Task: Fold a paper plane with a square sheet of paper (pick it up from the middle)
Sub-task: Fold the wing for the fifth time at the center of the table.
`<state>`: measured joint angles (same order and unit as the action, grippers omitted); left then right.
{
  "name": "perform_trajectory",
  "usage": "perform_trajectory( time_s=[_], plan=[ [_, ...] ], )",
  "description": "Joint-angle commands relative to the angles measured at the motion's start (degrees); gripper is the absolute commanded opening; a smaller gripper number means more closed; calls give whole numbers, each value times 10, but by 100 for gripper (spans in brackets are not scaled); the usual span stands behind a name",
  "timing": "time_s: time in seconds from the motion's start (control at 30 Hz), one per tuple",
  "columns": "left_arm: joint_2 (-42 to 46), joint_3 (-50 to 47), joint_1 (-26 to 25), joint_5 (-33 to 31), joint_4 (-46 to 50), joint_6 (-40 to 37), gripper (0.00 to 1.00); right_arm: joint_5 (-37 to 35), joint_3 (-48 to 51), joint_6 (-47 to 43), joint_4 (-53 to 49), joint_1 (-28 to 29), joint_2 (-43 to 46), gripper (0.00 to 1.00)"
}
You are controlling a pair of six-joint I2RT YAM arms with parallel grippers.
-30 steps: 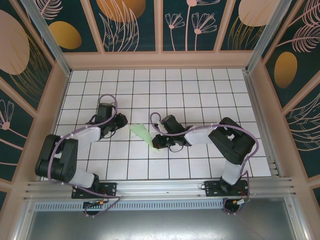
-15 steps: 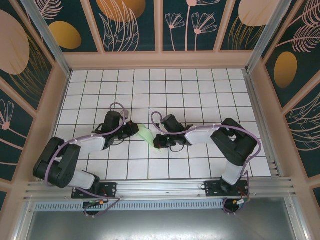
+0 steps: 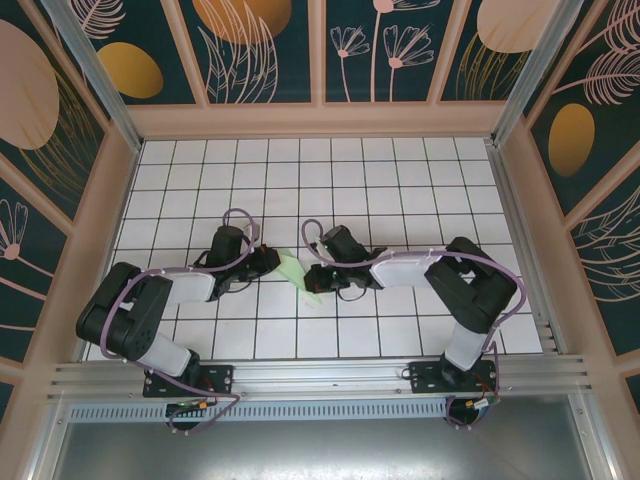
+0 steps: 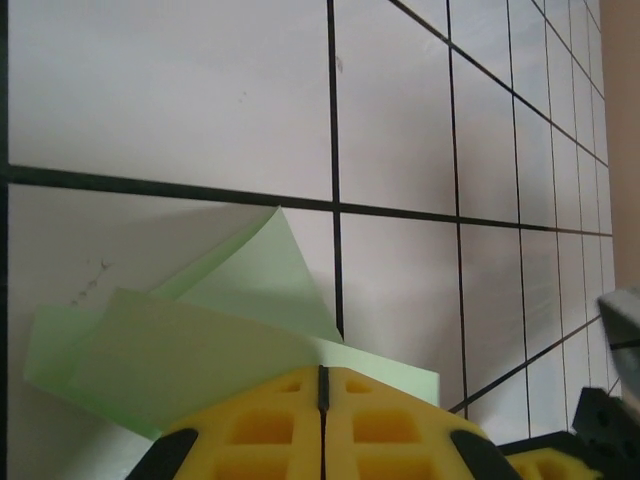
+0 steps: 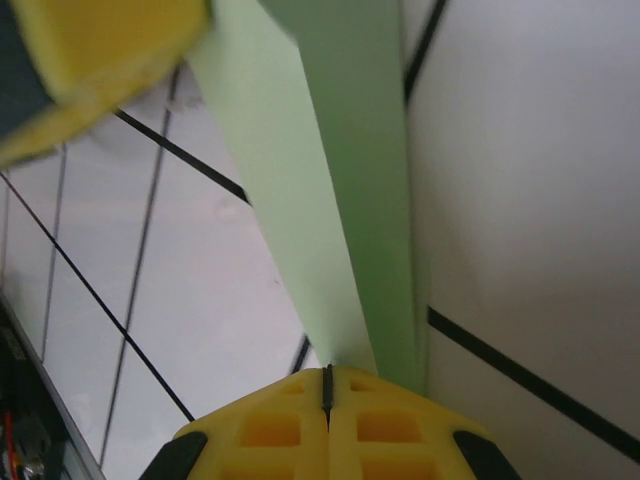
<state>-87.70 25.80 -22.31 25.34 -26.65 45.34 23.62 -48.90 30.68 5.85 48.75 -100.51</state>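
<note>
Jaws of the left gripper (image 4: 322,385) are shut and press on the creased sheet of paper (image 4: 200,350), which the shut jaws of the right gripper (image 5: 327,385) also press on, likely readying the next fold.

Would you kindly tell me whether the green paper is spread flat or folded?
Folded: the paper shows overlapping layers and a pointed flap; the left gripper and right gripper each press on it.

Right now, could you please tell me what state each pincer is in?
The left pincer is closed, pressing on the folded paper.
The right pincer is closed, pressing on the same folded paper.
</note>
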Motion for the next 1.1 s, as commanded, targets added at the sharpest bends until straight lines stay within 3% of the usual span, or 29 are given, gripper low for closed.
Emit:
perform_trajectory(
  time_s=[0.0, 0.63, 1.07],
  plan=[
    [-11, -11, -4, 13, -28, 5, 8, -3, -38, 15, 32, 5, -28, 0],
    [-44, -6, -5, 29, -28, -1, 8, -6, -109, 6, -1, 8, -105, 0],
    [-69, 4, -5, -7, 11, -2, 6, 14, -136, -25, -34, 19, -130, 0]
  ],
)
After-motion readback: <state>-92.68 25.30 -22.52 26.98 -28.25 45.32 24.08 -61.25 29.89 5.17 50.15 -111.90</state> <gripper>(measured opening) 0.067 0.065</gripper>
